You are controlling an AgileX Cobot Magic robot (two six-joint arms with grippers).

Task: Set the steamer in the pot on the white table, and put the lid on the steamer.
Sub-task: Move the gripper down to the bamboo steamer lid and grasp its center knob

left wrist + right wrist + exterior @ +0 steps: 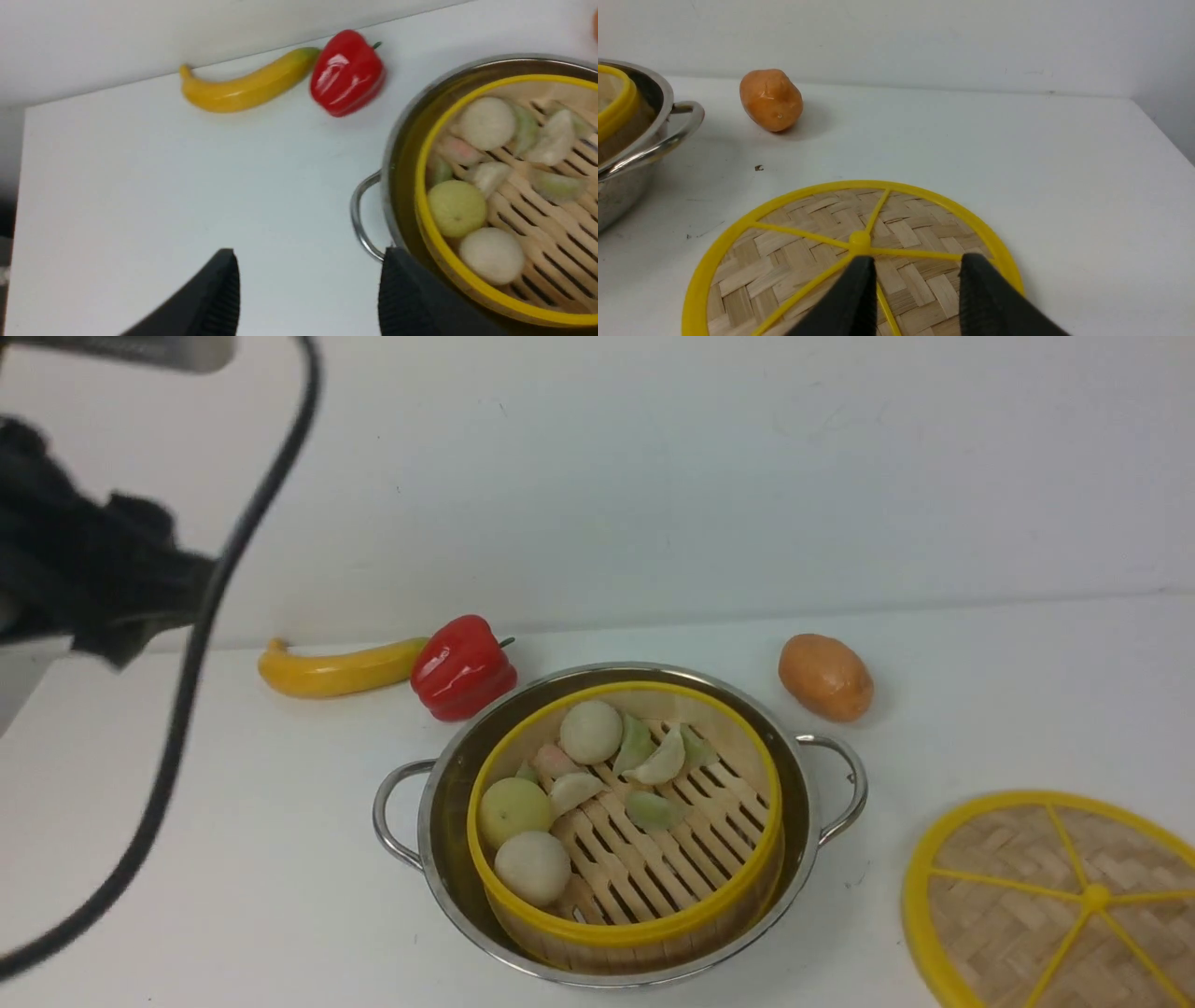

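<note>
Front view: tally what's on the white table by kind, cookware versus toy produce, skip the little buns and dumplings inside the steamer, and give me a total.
Cookware: 3 (pot, steamer, lid)
Toy produce: 3 (banana, red pepper, potato)
Total: 6

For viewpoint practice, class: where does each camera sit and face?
Front: between the arms, facing forward over steamer in pot; left arm blurred at left.
Left wrist: behind the open left end effector, facing pepper and pot.
Right wrist: behind the open right end effector, over the lid.
Shared: front and right wrist both show potato.
</note>
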